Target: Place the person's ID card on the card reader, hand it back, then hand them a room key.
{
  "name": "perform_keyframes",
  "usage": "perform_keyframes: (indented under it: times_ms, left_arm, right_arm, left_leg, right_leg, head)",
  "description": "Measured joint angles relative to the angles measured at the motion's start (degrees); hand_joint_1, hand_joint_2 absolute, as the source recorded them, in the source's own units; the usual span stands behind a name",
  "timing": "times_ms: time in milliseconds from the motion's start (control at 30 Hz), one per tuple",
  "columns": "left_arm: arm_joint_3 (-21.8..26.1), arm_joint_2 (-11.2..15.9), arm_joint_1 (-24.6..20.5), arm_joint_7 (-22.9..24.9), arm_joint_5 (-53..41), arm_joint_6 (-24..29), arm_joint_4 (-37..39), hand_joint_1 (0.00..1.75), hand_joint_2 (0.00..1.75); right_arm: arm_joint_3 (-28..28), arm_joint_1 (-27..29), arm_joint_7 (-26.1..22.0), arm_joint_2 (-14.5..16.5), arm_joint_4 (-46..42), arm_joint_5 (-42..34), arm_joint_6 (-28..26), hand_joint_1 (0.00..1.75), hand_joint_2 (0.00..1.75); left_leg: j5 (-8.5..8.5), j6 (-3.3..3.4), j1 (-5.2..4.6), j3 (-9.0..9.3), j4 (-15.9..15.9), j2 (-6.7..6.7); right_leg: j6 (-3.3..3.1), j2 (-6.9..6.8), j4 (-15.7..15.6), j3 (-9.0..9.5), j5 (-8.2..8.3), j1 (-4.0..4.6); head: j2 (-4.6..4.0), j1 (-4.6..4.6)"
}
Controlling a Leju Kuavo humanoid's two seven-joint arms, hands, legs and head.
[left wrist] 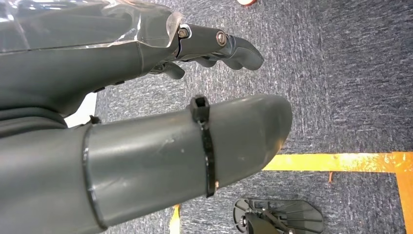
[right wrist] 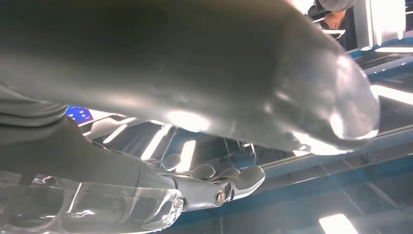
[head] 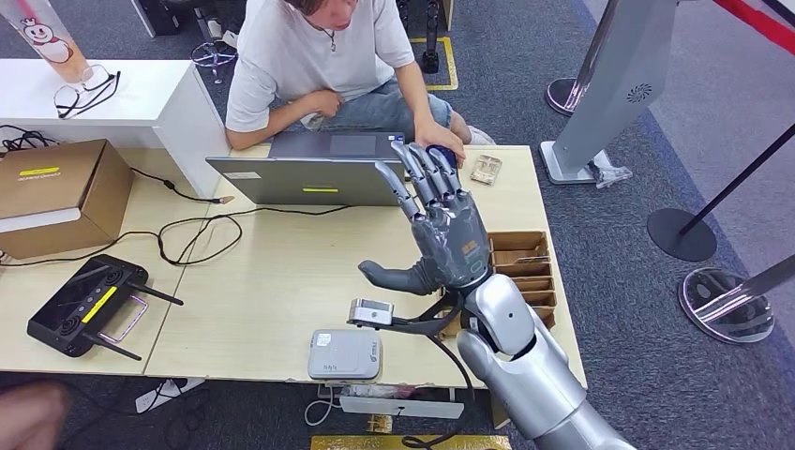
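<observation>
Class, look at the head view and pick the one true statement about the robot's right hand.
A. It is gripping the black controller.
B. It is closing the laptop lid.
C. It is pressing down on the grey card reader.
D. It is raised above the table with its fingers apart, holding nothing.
D: the right robot hand is lifted over the table, its fingers spread towards the person, with nothing in it.

No text, label or number here is legible.
</observation>
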Motion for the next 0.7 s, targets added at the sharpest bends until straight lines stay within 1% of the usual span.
perform_keyframes:
  times_ms: [200,533,700]
  left_arm:
    - [0.07,-0.01,0.22,-0.08,0.43,0.04,0.00,0.00,0.00]
    - [0.79,-0.01,0.72,-0.08,1.44,0.48,0.00,0.00,0.00]
    - [1.25,-0.01,0.80,-0.08,1.64,0.56,0.00,0.00,0.00]
  right_arm:
    - [-0.75,2.20,0.83,-1.45,-1.52,0.62,-1.68,0.00,0.00]
    - [-4.97,8.27,1.00,-3.57,-4.84,2.49,-3.49,0.00,0.00]
    - [-6.80,10.28,1.02,-4.35,-5.92,3.89,-3.97,0.00,0.00]
  left_leg:
    - [0.00,0.00,0.00,0.00,0.00,0.00]
    - [-0.02,0.02,0.00,0.00,0.00,-0.01]
    - [-0.02,0.02,0.00,0.00,0.00,0.00]
  right_leg:
    - [0.00,-0.01,0.00,0.00,0.00,0.00]
    - [0.01,-0.01,-0.02,0.00,-0.01,0.00]
    - [0.01,-0.01,-0.02,0.00,-0.01,0.00]
  head:
    - [0.00,0.00]
    - [0.00,-0.01]
    - [0.00,-0.01]
